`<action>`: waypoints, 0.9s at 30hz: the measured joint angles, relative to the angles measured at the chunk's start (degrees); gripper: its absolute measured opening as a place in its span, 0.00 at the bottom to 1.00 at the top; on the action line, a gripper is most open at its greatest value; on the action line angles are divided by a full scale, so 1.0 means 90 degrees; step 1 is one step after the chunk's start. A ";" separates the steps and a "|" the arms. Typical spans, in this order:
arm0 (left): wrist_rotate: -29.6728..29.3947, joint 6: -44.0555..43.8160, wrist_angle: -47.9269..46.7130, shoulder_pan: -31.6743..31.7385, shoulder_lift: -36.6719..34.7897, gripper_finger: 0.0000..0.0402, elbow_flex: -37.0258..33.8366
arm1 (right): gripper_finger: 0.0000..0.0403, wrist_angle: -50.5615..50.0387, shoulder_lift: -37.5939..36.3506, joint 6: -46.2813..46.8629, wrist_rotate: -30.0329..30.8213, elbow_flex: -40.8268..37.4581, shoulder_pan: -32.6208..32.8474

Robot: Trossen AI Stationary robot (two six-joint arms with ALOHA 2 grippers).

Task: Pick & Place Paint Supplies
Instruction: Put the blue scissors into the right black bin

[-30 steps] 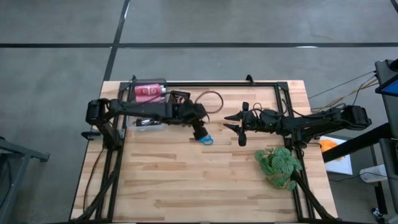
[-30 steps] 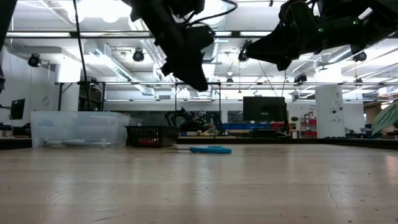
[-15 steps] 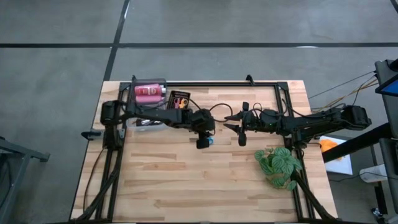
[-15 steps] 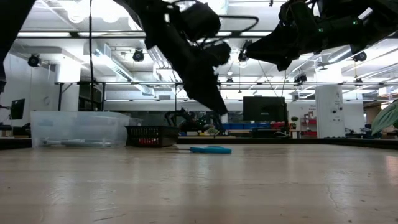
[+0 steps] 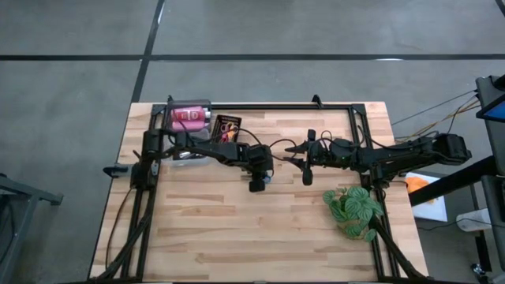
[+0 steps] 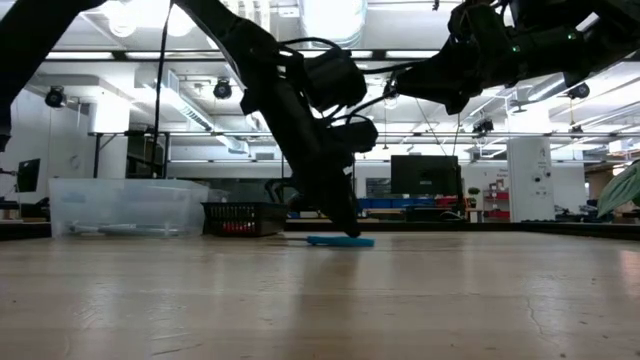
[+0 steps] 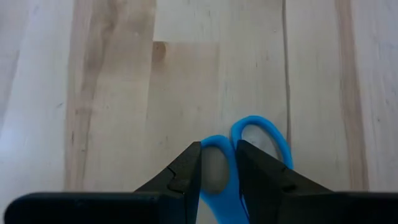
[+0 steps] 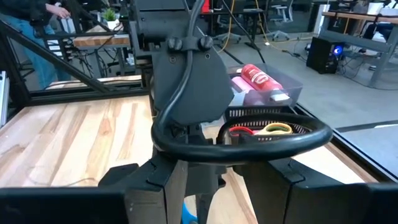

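The left gripper (image 5: 256, 186) is down at the middle of the wooden table (image 5: 237, 229), its tips at the board right over the blue scissors (image 6: 340, 241). In the left wrist view the two dark fingers (image 7: 189, 171) straddle one blue handle loop of the scissors (image 7: 249, 152) — the jaws are a little apart, with the loop's rim between them, not yet pressed shut on it. In the low view the left arm slants down from 11 o'clock to the scissors, which lie flat on the table.

The right gripper (image 5: 304, 162) hangs above the table at about 3 o'clock from the left gripper, near it but not touching. Its fingers (image 5: 295, 147) are spread apart and hold nothing. In the low view it stays high, well clear of the board.

At about 10 o'clock from the scissors, near the table's far edge, sits a black tray (image 5: 227, 126) with red and yellow items inside; the right wrist view shows them through the tray's open top. Just beside it, at its 9 o'clock, a clear tub (image 5: 188, 106) holds a pink bottle (image 5: 188, 117) lying on its side — the same bottle (image 8: 261, 79) shows in the right wrist view.

A green leafy plant (image 5: 355, 209) stands at about 4 o'clock from the scissors, near the table's right edge and well apart from both grippers.
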 joint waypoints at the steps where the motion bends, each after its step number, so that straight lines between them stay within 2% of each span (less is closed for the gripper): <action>1: -0.0003 -0.0006 0.0008 0.0010 0.0002 0.26 -0.0001 | 0.35 0.0001 0.0000 0.0005 -0.0001 0.0000 0.0000; 27: -0.0052 -0.0164 -0.0217 0.0059 -0.0246 0.26 -0.0096 | 0.35 -0.0011 0.0000 0.0010 -0.0006 0.0000 0.0002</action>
